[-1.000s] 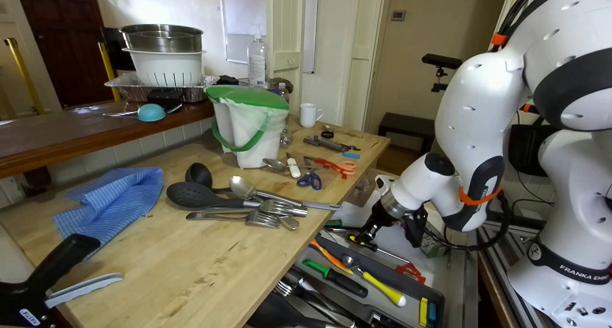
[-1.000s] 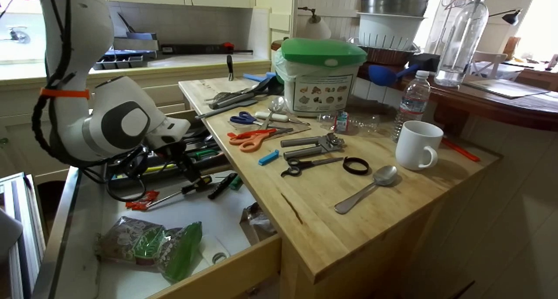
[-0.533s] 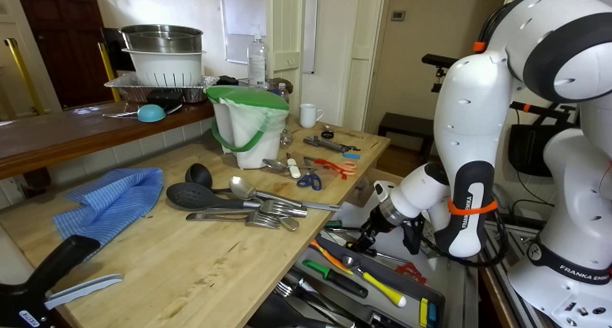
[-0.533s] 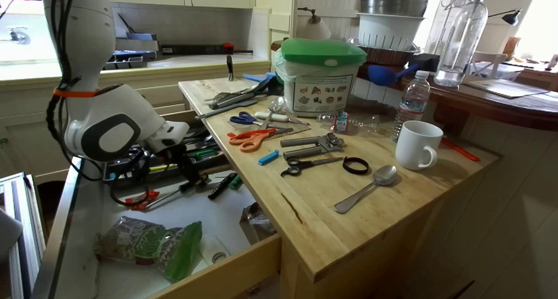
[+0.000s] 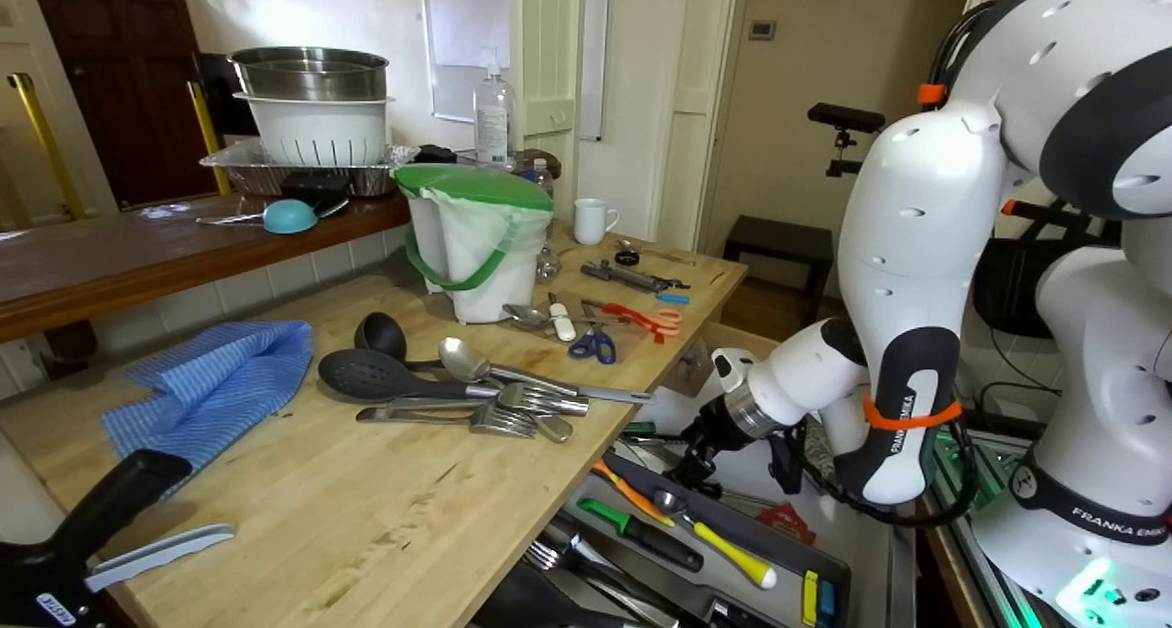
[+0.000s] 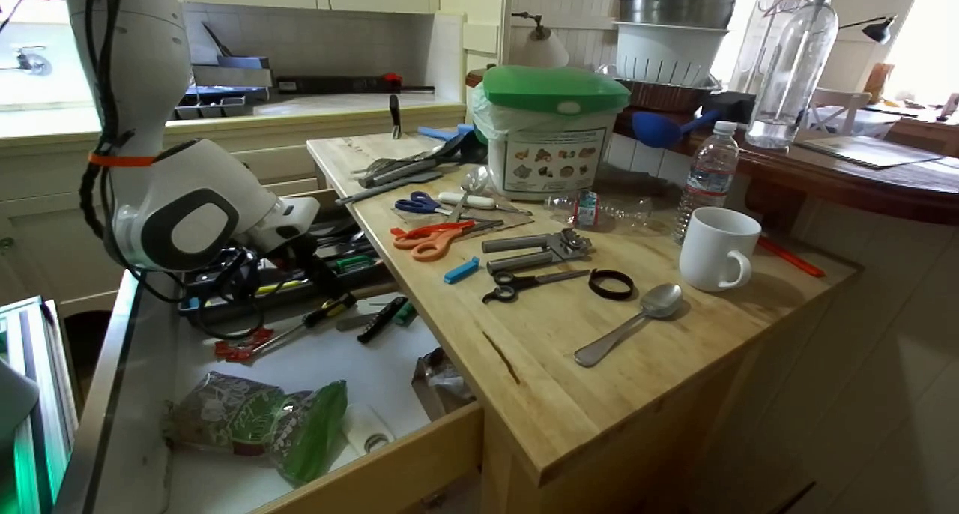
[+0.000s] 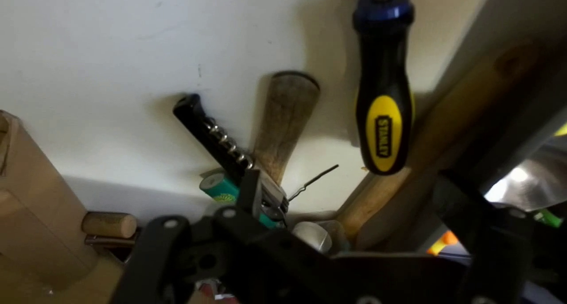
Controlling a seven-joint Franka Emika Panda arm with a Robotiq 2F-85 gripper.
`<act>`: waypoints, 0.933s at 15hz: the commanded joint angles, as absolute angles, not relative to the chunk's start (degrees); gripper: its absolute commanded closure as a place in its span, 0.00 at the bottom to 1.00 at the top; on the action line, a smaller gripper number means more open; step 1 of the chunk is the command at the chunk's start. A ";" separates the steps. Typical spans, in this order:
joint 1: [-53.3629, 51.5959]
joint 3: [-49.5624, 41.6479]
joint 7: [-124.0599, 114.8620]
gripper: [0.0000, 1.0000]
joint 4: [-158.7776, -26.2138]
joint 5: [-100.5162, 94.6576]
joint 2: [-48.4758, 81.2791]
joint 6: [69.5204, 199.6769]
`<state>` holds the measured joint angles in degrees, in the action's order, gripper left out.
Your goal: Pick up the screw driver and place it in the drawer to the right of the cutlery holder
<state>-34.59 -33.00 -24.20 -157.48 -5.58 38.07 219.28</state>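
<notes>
Beside a light wooden worktop [image 5: 357,500] stands a jointed white robot arm [image 5: 902,243] with orange bands, bent over a wide shallow drawer [image 6: 389,461] with a pale wooden rim. A white bucket [image 5: 472,234] with a bright green lid rests on the worktop; its panel [image 6: 558,162] of small printed pictures shows only in an exterior view. A long grey plastic tray [image 5: 751,529] holds coloured-handled utensils, and filled plastic bags [image 6: 232,401] lie at the drawer's near end in an exterior view. Spread wide in the wrist view, the black two-fingered gripper [image 7: 354,193] hangs over a slim screwdriver [image 7: 384,82] with a black-and-yellow handle and thin metal shaft, which lies in the drawer just beside the tray, its handle apart from both fingers. Only the wrist view shows its dark blue collar [image 7: 383,11] and, at left, a short tan cylinder [image 7: 108,224]. "STANLEY" is printed on the handle's yellow oval; in an exterior view "FRANKA" can be read on the arm's base [image 5: 1080,509].
</notes>
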 commanded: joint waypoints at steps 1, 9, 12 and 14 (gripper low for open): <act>-41.21 -34.07 -24.65 0.00 -157.49 1.33 41.49 223.96; -30.18 -19.67 -5.98 0.00 -156.79 17.65 35.63 225.14; -25.75 -14.01 -2.65 0.00 -157.76 23.43 34.98 231.85; -22.43 -10.09 -2.65 0.00 -156.97 24.67 35.21 234.59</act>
